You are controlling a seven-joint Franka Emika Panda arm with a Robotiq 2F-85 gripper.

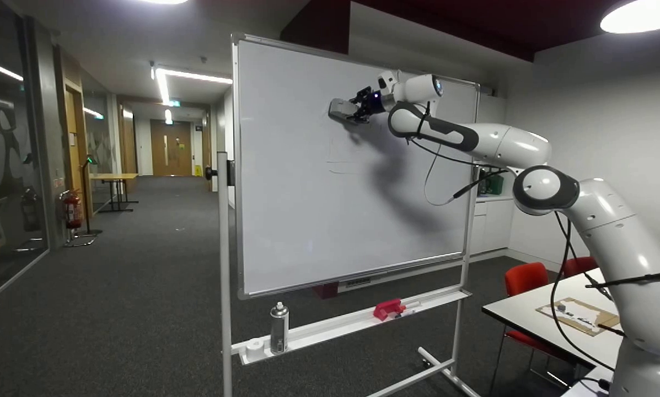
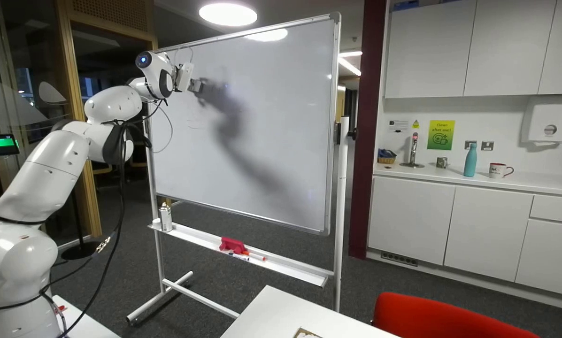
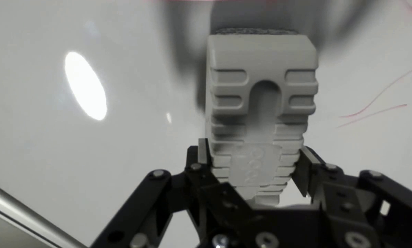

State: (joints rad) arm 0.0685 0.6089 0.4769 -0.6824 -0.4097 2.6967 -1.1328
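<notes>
- Black two-fingered gripper [image 3: 255, 156] clamps grey, ribbed, oblong plastic eraser [image 3: 261, 103] between its fingers.
- Eraser: below top edge of white, rectangular, metal-framed whiteboard [image 1: 296, 220]; surface contact unclear.
- Thin red strokes [image 3: 384, 110] beside it.

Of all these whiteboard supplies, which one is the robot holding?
The grey eraser, clamped in the gripper up at the whiteboard; the spray can, pinkish-red item and pens all sit on the tray below.
</notes>
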